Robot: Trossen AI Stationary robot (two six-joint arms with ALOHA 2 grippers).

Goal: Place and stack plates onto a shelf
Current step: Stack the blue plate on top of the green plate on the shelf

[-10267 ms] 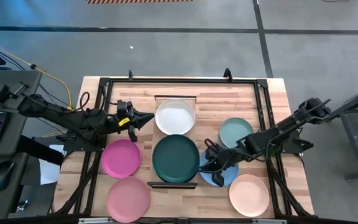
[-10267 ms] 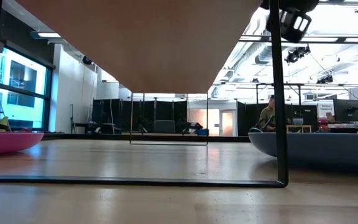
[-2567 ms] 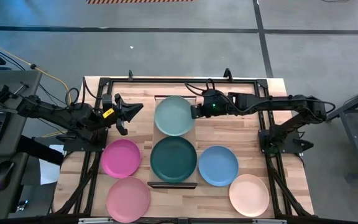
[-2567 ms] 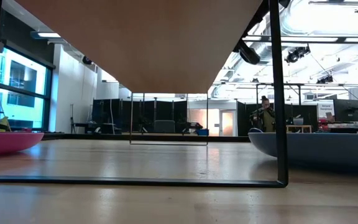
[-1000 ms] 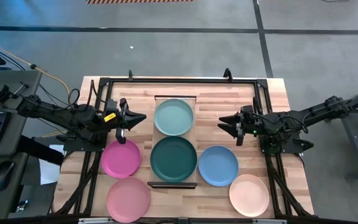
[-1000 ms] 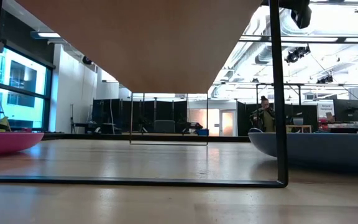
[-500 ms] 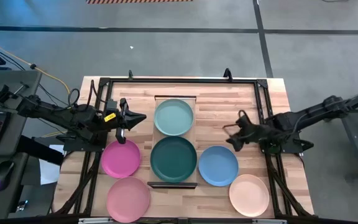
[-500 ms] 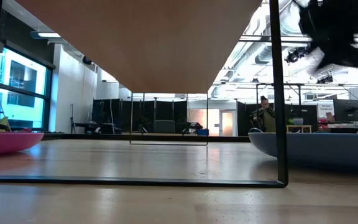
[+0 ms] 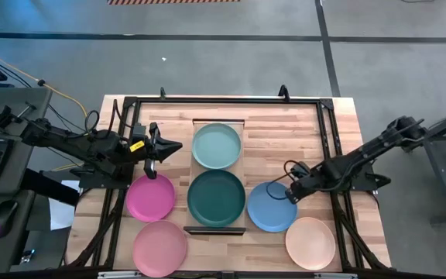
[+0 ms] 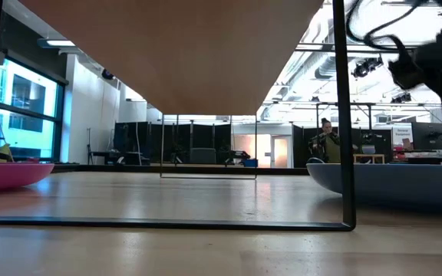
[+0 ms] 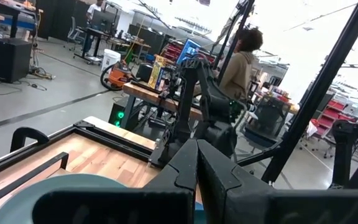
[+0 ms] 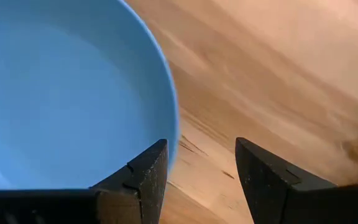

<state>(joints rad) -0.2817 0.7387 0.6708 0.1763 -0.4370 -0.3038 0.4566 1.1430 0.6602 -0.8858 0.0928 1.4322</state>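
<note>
The plank counter [image 9: 285,132] fills the middle of the floor here, and down its centre runs the shelf [image 9: 242,167], a long light-wood board with dark end rails. Two plates sit on it: the mint plate [image 9: 217,146] at the far end and the dark teal plate [image 9: 217,198] at the near end, just beside each other. Off the shelf, the magenta plate [image 9: 150,197] and the pink plate [image 9: 160,247] lie on the counter on the left arm's side; the blue plate [image 9: 271,207] and the peach plate [image 9: 310,242] lie on the right arm's side. The right arm reaches in low from the counter's edge, and its right end effector [image 9: 290,191] sits at the blue plate's rim — in the right wrist view its two dark fingers [image 12: 143,177] stand parted with the rim of the blue plate [image 12: 61,99] running toward the gap between them, holding nothing as far as I can see, though whether a finger touches the rim is hard to judge from there. The left arm waits by the counter's left side, its left end effector [image 9: 163,147] just short of the mint plate [image 11: 73,186], fingers pressed together and empty. Beyond the counter a person [image 11: 240,59] stands at a workbench.
</note>
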